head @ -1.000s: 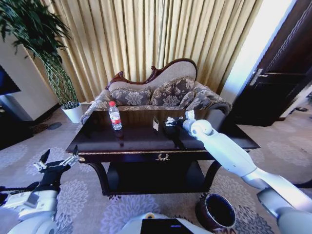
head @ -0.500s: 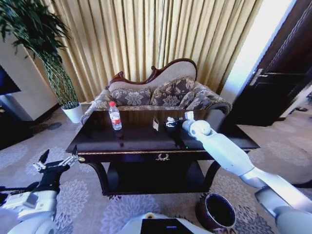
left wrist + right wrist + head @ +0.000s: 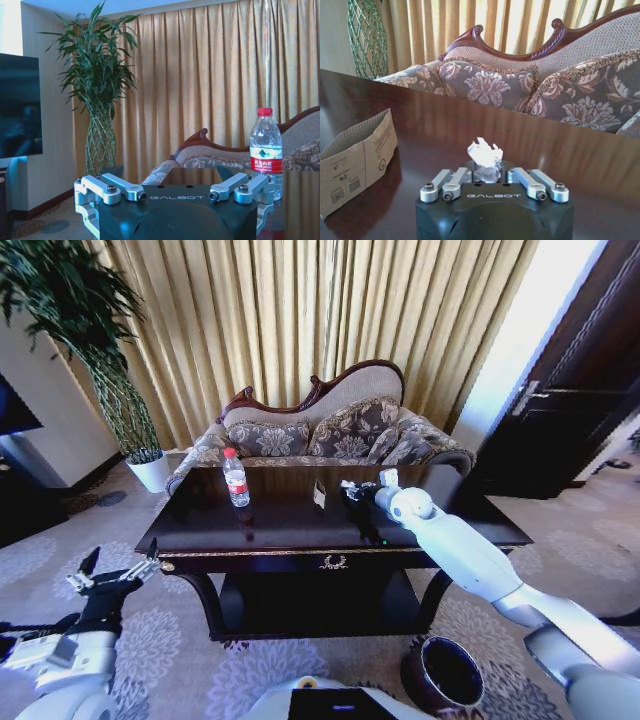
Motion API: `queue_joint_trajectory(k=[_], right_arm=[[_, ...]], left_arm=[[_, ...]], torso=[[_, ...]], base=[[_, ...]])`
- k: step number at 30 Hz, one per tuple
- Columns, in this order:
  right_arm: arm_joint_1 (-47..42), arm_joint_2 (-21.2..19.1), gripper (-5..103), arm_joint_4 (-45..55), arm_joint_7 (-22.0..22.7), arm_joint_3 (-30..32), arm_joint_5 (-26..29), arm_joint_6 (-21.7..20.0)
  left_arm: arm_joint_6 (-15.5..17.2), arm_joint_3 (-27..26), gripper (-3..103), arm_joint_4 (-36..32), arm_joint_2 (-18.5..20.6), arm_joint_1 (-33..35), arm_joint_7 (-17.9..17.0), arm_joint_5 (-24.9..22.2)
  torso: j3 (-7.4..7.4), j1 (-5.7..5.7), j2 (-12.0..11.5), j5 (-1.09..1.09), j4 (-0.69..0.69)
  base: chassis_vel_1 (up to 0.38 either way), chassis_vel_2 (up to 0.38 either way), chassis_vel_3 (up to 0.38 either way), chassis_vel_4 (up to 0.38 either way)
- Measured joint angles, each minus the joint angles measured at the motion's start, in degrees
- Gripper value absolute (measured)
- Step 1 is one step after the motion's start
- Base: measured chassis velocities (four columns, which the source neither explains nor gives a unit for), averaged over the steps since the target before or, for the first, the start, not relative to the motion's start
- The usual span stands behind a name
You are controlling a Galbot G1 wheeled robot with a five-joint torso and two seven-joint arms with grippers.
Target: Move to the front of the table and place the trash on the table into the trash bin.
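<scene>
Table: the large glossy black-brown wooden console table [image 3: 290, 525] with gold trim stands before me, a floral sofa [image 3: 330, 430] behind its far edge.
Right gripper: my right gripper [image 3: 350, 490] reaches over the far middle of the tabletop; its fingers [image 3: 451, 183] are drawn in round a crumpled white paper scrap [image 3: 484, 156], which sits pinched between them just above the dark wood.
Cardboard sleeve: a flattened brown cardboard sleeve [image 3: 357, 153] stands on edge on the tabletop just left of that gripper.
Bottle: the small clear plastic bottle [image 3: 236, 478] with red label stands upright on the far left of the tabletop, well apart from the scrap.
Trash bin: the small round dark brown bin [image 3: 445, 672] sits on the patterned carpet at the near right, beside the table's right leg and below my right arm.
Left gripper: my left gripper [image 3: 112, 575] hangs low at the near left, off the table, fingers [image 3: 107, 187] spread wide, nothing between them.
</scene>
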Motion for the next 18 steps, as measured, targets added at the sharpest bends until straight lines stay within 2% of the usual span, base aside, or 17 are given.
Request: queue_joint_trajectory(k=[3,7,18], right_arm=[[-0.1,-0.1,21,0.1,0.0,0.0,0.0,0.1],[-0.3,-0.2,2,0.5,0.0,0.1,0.0,0.2],[-0.8,-0.9,1,1.5,0.0,0.7,0.2,0.3]], left_arm=[[0.0,0.0,100,0.0,-0.1,0.0,0.0,0.0],[0.0,0.0,100,0.0,-0.1,0.0,0.0,0.0],[0.0,0.0,100,0.0,-0.2,0.1,0.0,0.0]], torso=[[0.00,0.00,0.0,0.00,0.00],[0.00,0.00,0.0,0.00,0.00],[0.00,0.00,0.0,0.00,0.00]], base=[[0.000,0.000,0.000,0.000],[0.000,0.000,0.000,0.000],[0.000,0.000,0.000,0.000]])
